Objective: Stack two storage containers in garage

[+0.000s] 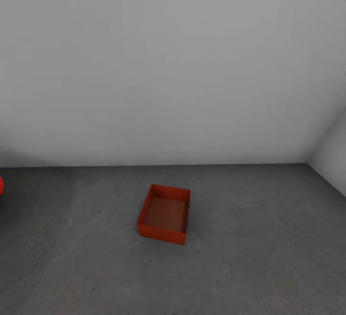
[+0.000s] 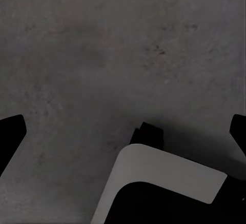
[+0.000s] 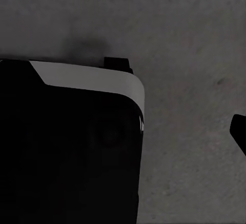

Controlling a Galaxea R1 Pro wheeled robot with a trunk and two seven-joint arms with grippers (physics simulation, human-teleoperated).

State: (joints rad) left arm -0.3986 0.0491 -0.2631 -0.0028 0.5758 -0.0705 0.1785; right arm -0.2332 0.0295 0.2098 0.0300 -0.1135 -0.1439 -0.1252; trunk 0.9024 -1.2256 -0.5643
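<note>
One storage container (image 1: 164, 214) is being shown resting on the grey concrete floor (image 1: 269, 238) at lower centre of the head view, before a pale wall (image 1: 173, 65). The left gripper (image 2: 123, 131) is being held wide apart, empty. The right gripper's opening cannot be told. The second bin is judged outstanding.

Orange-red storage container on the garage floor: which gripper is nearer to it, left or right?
Cannot tell. The left gripper and the right gripper's fingertip hang over the concrete floor beside the robot's base; the storage container sits ahead, apart from both.
</note>
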